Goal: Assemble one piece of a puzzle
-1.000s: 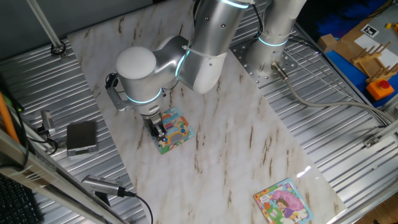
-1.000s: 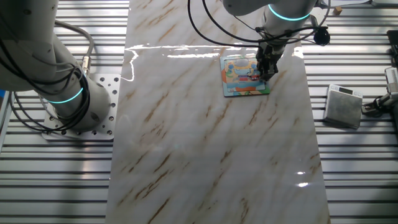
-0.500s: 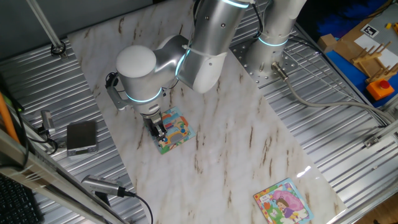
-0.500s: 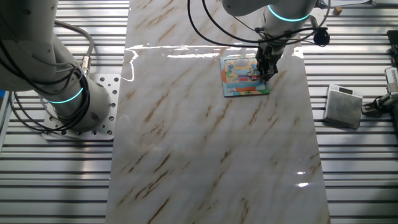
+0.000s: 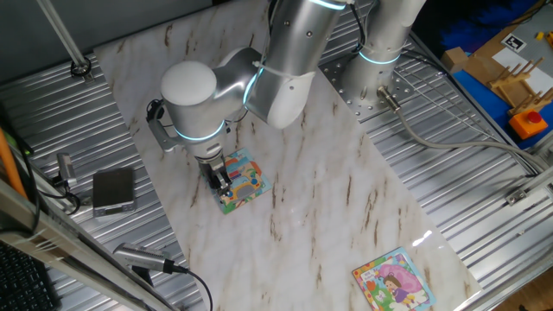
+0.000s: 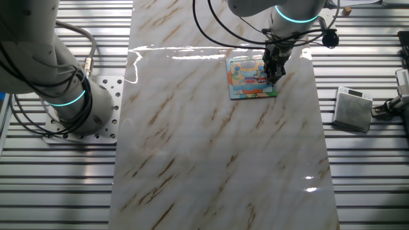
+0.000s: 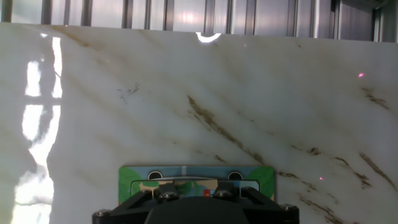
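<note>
Gripper [image 5: 223, 182] lowered onto the puzzle [image 5: 239, 182], dark fingers [image 6: 273, 68] close together over its picture; whether anything is pinched between them cannot be told, tips blurred in both fixed views and hidden in the hand view behind the black gripper body. Fingertips down at the board's face, apparently touching it near the edge closest to the arm's wrist. The piece too small to make out anywhere.

Puzzle [image 6: 251, 78] directly beneath the fingers, flat on the marble-patterned tabletop [image 6: 217, 147], its green border [image 7: 196, 175] poking out just ahead of the gripper body in the hand view. Second square puzzle with a pink-dressed girl [image 5: 393, 280] well apart from the fingers, near the far corner of the same slab.

Ribbed metal surface [image 5: 449, 164] around the slab. Small grey box [image 5: 113, 190] off to the side of the fingers, beyond the slab's edge. Arm base [image 6: 70, 105] bolted to a plate well away.
</note>
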### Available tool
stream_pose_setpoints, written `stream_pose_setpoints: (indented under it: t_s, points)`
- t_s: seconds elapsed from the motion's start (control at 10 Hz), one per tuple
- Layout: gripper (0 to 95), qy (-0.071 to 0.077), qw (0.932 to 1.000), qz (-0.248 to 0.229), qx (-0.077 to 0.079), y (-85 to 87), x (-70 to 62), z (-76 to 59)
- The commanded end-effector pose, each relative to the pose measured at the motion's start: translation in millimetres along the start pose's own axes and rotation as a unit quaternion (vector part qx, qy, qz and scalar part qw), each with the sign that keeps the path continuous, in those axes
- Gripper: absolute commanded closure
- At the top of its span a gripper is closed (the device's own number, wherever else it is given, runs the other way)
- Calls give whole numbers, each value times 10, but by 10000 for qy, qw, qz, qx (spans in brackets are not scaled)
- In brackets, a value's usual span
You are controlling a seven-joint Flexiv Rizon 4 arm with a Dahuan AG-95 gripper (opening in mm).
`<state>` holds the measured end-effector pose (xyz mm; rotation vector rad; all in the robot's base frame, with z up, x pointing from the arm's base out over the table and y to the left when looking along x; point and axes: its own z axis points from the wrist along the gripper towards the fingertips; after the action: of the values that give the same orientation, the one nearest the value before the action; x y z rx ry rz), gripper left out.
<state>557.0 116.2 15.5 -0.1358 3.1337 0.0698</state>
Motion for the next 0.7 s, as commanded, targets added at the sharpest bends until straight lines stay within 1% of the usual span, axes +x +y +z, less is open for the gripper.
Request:
stream_pose_setpoints:
  t_s: [0.1, 0.2, 0.4, 0.5, 0.6, 0.7]
  points:
    - [570, 18, 10000, -10, 5, 1, -3, -1]
    - [570, 29, 10000, -11, 7, -1, -4, -4]
    - [570, 59, 9999, -81, 30, -46, -14, -56]
    - [760, 78, 9999, -107, 29, -74, -21, -81]
    - [760, 94, 9999, -138, 34, -108, -29, -95]
    - [950, 95, 9998, -178, 36, -146, -37, -91]
